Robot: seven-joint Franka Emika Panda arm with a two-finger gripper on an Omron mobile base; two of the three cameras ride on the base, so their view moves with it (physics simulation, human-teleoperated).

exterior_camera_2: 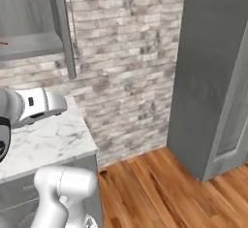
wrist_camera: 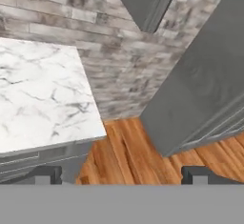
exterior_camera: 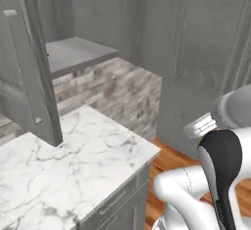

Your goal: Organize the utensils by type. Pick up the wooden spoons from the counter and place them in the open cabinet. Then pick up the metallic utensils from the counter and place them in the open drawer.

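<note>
The open cabinet (exterior_camera: 73, 53) hangs above the counter (exterior_camera: 73, 160), its door (exterior_camera: 29, 77) swung out to the left. On its shelf (exterior_camera_2: 29, 45), at the frame's left edge, lies a thin orange-brown end (exterior_camera_2: 2, 42) that looks like a wooden spoon. No metallic utensils are in view. In the hand view my gripper (wrist_camera: 121, 176) is open with nothing between its fingertips (wrist_camera: 45, 174). It looks down past the counter's right end (wrist_camera: 43, 99) onto the wooden floor (wrist_camera: 124, 156). A drawer front (exterior_camera: 116, 199) with a slim bar handle sits under the counter; I cannot tell whether it is open.
A grey stone-brick wall (exterior_camera_2: 126, 67) runs behind the counter. A tall grey cabinet (exterior_camera_2: 213, 76) stands right of the counter across a strip of wooden floor (exterior_camera_2: 160, 193). My arm's white and dark links (exterior_camera: 220, 165) rise at the counter's right end.
</note>
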